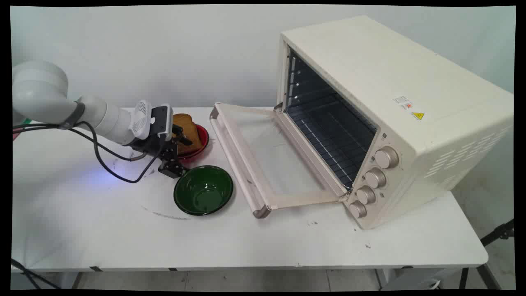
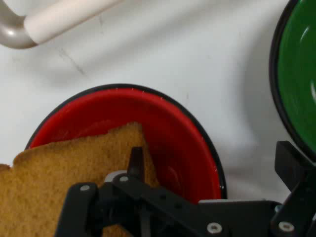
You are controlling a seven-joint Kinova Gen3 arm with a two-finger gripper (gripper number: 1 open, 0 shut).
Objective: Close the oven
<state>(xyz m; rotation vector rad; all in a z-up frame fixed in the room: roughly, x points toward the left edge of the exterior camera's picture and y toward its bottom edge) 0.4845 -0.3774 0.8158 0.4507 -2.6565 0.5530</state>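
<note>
Hand low and level over toast in red bowl

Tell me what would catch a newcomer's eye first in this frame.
The big cream toaster oven on the table's right side stands out, its glass door folded down flat and its rack bare. To its left, the gripper is at a slice of toast in a red bowl, one finger lying against the bread. An empty green bowl sits just in front of the red one.
</note>
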